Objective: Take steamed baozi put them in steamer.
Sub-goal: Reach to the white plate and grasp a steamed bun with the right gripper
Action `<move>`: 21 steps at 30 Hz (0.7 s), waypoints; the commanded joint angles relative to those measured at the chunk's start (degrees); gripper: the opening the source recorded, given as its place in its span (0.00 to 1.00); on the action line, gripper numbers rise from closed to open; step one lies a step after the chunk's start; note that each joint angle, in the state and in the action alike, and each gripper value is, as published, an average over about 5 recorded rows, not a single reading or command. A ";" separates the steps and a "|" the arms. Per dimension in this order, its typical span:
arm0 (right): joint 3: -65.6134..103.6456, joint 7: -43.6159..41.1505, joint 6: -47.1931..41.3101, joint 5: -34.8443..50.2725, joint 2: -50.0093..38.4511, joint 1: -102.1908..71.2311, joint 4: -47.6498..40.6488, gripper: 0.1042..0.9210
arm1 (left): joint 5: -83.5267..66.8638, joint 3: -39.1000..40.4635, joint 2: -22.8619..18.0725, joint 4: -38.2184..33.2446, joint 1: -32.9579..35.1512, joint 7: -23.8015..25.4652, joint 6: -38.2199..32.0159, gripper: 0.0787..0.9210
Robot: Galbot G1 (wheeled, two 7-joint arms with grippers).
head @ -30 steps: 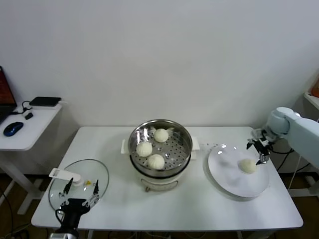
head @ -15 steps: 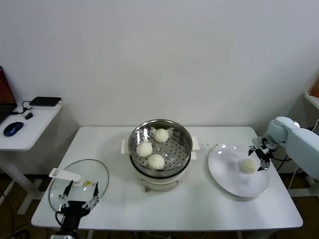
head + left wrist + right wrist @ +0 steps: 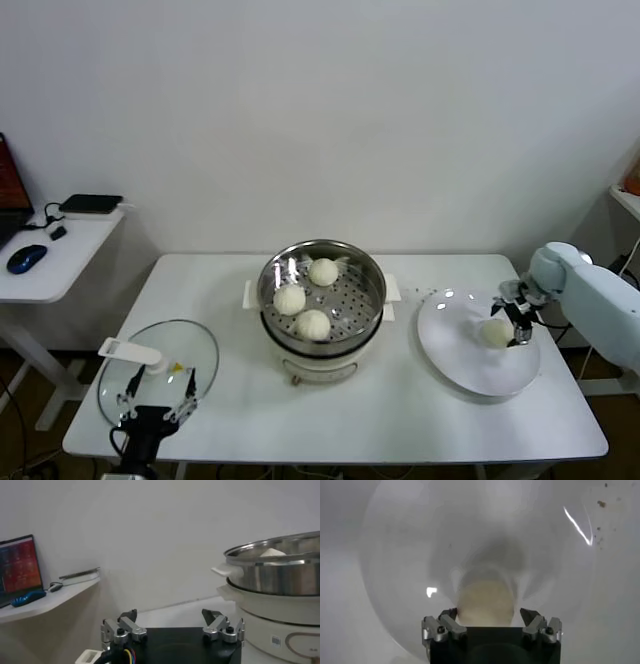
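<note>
Three steamed baozi point(image 3: 313, 324) lie on the perforated floor of the shiny steamer point(image 3: 370, 275) at the table's middle. A fourth off-white baozi point(image 3: 493, 334) rests on the white plate point(image 3: 470, 372) to the right. My right gripper point(image 3: 507, 323) is down at this bun, open. In the right wrist view the baozi point(image 3: 485, 600) sits between the spread fingertips point(image 3: 447, 616) of the gripper point(image 3: 489, 616), which have not closed on it. My left gripper point(image 3: 157, 388) hangs open at the front left, over the glass lid. In its own view the left gripper point(image 3: 170, 617) holds nothing.
A round glass lid point(image 3: 195, 350) with a white handle lies at the front left of the white table point(image 3: 360, 415). The steamer's steel wall point(image 3: 280, 575) rises well to the right of the left gripper. A side desk point(image 3: 60, 250) with a mouse and laptop stands farther left.
My right gripper has come down and moved in toward the baozi on the plate, so its open fingers now straddle it. The left arm has barely moved.
</note>
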 commanded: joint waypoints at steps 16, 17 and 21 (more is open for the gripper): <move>1.99 -1.64 0.03 -0.70 0.74 -0.62 -1.24 0.75 | 0.27 0.13 -0.20 0.15 -0.08 -0.10 -0.01 0.88; 1.95 -1.69 -0.02 -0.60 0.64 -0.58 -1.15 0.75 | 0.27 0.12 -0.22 0.17 -0.05 -0.11 -0.04 0.88; 0.95 -1.80 -0.59 0.69 -0.04 -0.01 -0.07 0.72 | 0.22 0.07 -0.23 0.19 0.05 -0.12 -0.16 0.88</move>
